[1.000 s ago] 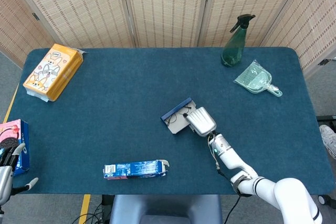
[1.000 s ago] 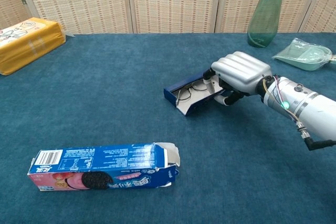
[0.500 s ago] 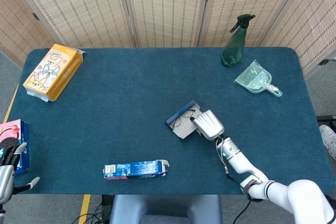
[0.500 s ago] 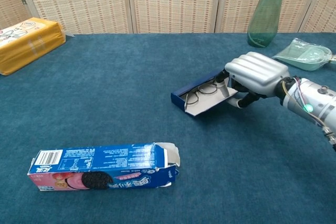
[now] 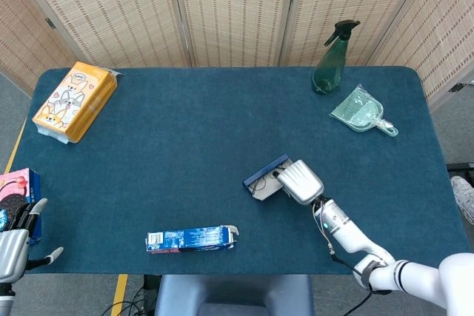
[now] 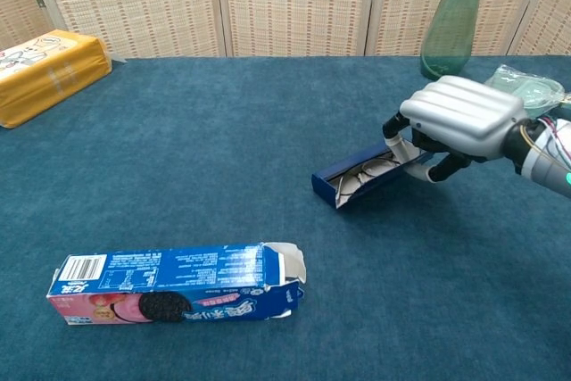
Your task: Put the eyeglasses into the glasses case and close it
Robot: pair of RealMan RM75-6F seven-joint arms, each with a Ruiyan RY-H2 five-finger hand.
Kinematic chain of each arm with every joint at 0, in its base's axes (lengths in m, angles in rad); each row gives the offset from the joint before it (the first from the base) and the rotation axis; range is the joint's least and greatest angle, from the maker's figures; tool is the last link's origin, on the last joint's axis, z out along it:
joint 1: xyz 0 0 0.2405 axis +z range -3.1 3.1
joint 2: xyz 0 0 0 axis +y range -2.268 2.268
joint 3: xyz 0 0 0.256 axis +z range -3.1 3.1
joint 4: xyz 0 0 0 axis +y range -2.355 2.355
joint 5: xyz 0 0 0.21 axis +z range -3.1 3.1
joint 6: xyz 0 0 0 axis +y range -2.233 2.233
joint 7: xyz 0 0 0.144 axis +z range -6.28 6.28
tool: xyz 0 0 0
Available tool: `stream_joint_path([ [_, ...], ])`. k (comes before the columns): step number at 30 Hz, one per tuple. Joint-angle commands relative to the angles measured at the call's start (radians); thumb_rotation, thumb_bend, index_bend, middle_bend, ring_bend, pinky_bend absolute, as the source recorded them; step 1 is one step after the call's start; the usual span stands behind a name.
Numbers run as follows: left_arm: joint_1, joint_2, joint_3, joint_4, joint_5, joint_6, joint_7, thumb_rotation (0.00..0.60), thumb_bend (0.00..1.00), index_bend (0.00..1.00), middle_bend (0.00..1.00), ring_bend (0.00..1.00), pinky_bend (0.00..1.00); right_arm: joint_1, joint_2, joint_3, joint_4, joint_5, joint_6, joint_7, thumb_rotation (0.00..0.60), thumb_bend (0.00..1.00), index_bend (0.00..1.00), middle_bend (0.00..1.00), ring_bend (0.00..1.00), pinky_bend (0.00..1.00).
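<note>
Off the tabletop's [image 5: 185, 131] left front corner, only the head view shows the left hand [image 5: 16, 246], fingers spread, holding nothing. An orange pack [image 5: 75, 101] lies at the left rear corner, a blue biscuit box [image 6: 174, 283] by the front edge. Right of centre, the glasses case [image 6: 370, 173] lies partly open with the eyeglasses [image 6: 363, 173] inside; the right hand [image 6: 459, 116] grips its right end. A green spray bottle [image 5: 329, 58] and dustpan [image 5: 361, 113] sit at the right rear corner.
</note>
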Motion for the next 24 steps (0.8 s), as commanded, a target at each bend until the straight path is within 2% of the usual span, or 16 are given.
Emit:
stream_joint_path([
  [1, 0.002, 0.001, 0.001, 0.002, -0.005, 0.000, -0.004, 0.600, 0.16, 0.09, 0.14, 0.11, 0.28, 0.028, -0.021, 0.023, 0.007, 0.018, -0.035, -0.025, 0.600, 0.44, 0.72, 1.00, 1.00, 1.00],
  [21, 0.017, 0.018, 0.011, -0.008, -0.007, 0.013, -0.014, 0.600, 0.16, 0.09, 0.14, 0.11, 0.28, 0.153, -0.156, 0.121, 0.118, 0.112, -0.150, -0.113, 0.600, 0.44, 0.72, 1.00, 1.00, 1.00],
  [22, 0.017, 0.019, 0.011, -0.009, -0.007, 0.014, -0.013, 0.600, 0.16, 0.09, 0.14, 0.11, 0.28, 0.159, -0.164, 0.124, 0.127, 0.119, -0.155, -0.118, 0.600, 0.44, 0.71, 1.00, 1.00, 1.00],
  [24, 0.018, 0.019, 0.012, -0.010, -0.007, 0.014, -0.013, 0.600, 0.16, 0.09, 0.14, 0.11, 0.28, 0.168, -0.178, 0.129, 0.142, 0.129, -0.164, -0.126, 0.600, 0.45, 0.62, 1.00, 1.00, 1.00],
])
